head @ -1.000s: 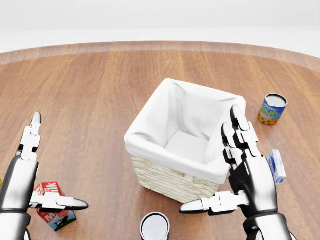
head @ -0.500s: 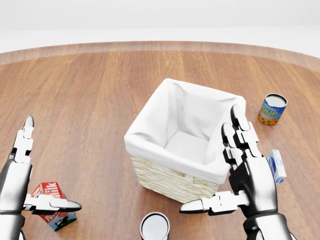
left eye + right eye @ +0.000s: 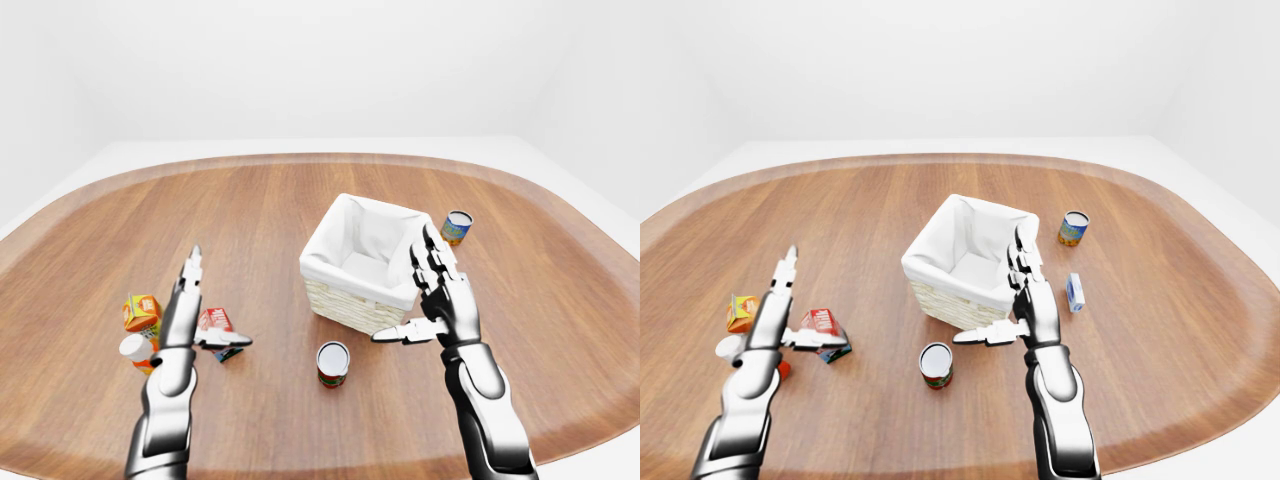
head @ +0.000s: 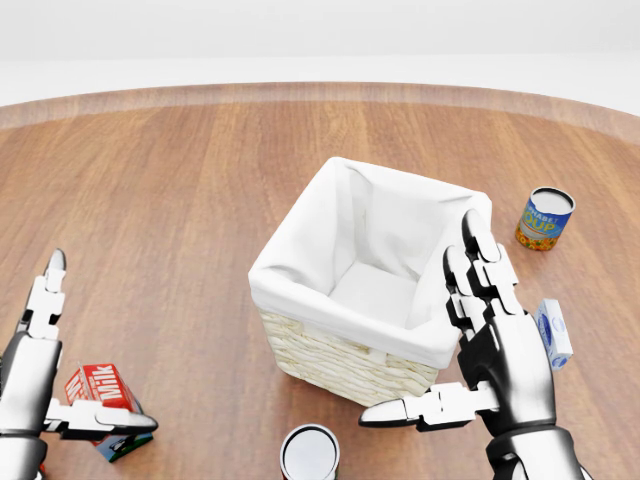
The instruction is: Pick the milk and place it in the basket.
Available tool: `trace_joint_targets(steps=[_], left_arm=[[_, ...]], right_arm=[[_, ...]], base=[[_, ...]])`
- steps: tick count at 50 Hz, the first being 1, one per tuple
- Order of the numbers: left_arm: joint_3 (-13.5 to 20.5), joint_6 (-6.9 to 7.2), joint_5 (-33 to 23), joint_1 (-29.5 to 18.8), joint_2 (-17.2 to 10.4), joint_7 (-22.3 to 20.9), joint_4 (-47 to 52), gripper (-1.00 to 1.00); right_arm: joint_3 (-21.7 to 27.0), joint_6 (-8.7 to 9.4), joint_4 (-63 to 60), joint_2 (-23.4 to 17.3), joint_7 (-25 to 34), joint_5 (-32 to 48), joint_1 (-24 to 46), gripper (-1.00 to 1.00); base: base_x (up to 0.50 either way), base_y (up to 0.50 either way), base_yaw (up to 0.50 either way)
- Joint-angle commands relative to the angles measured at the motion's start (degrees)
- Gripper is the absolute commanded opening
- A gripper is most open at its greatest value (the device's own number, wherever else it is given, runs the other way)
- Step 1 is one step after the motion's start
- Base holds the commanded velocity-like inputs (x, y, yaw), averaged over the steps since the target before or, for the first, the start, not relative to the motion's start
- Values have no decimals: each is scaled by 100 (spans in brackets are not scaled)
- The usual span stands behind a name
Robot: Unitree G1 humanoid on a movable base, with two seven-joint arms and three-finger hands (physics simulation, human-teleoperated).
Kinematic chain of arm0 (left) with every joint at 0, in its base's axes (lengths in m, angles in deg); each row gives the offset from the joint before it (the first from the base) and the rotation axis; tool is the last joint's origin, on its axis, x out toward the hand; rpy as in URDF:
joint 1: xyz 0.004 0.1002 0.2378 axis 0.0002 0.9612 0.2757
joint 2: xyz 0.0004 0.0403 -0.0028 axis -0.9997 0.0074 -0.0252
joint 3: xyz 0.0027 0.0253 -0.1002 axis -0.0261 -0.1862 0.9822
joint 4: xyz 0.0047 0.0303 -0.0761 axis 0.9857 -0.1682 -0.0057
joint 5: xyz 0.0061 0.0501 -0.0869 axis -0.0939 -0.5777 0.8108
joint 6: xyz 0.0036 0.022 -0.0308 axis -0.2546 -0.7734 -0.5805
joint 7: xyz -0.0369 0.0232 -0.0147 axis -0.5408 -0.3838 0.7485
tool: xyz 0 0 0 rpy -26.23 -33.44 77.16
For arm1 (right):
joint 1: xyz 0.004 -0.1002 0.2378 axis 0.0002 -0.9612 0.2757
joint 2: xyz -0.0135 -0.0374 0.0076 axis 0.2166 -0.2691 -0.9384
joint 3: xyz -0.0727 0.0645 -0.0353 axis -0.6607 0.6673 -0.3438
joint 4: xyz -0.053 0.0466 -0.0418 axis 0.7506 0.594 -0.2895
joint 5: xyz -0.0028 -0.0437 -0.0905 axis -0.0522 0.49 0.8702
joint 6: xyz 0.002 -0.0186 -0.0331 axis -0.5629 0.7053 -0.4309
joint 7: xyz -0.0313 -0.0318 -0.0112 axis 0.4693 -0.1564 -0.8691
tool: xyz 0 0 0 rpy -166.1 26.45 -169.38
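The milk carton [image 4: 98,388], red with white lettering, lies tilted on the wooden table at the bottom left of the head view. My left hand [image 4: 97,343] is open just left of it; the straight fingers [image 4: 44,296] point up and the thumb crosses the carton's lower edge. The wicker basket [image 4: 330,356] with a white cloth liner stands in the middle and holds nothing I can see. My right hand [image 4: 420,320] hovers open beside the basket's right corner, with nothing in it.
A red-labelled can [image 4: 310,452] stands below the basket. A soup can [image 4: 545,218] and a small blue-and-white box [image 4: 553,332] are to the right. An orange carton [image 3: 140,312] and a white-capped bottle [image 3: 134,350] sit left of the milk.
My left hand has slid left and down in the head view, uncovering more of the milk carton. The right hand and basket have not moved.
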Motion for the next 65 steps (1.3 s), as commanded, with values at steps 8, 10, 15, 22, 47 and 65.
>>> trace_joint_targets(steps=[8, 10, 15, 22, 47, 65], left_arm=[[-21, -14, 167, -291, -169, 180, -864, 100], [-20, -14, 184, -316, -196, 199, -938, 100], [-2, -14, 232, -421, -283, 289, -1238, 100], [-44, -14, 188, -512, -381, 433, -1594, 100], [-400, -14, 449, -1439, -573, 969, -3984, 100], [-632, -14, 723, -1870, -697, 953, -5363, -100]], right_arm=[[-1, 0, 46, 2, -2, -18, -26, 100], [-2, 0, 49, 3, -2, -19, -25, 100], [-6, 0, 36, 4, 2, -27, -36, 100], [-19, 0, -40, 4, 16, -44, -61, 100], [-16, 0, 23, 7, 18, -32, -31, 100], [13, 0, -39, 8, -6, -89, -57, 100]], base=[[0, 0, 0], [0, 0, 0], [0, 0, 0], [0, 0, 0], [0, 0, 0], [0, 0, 0]])
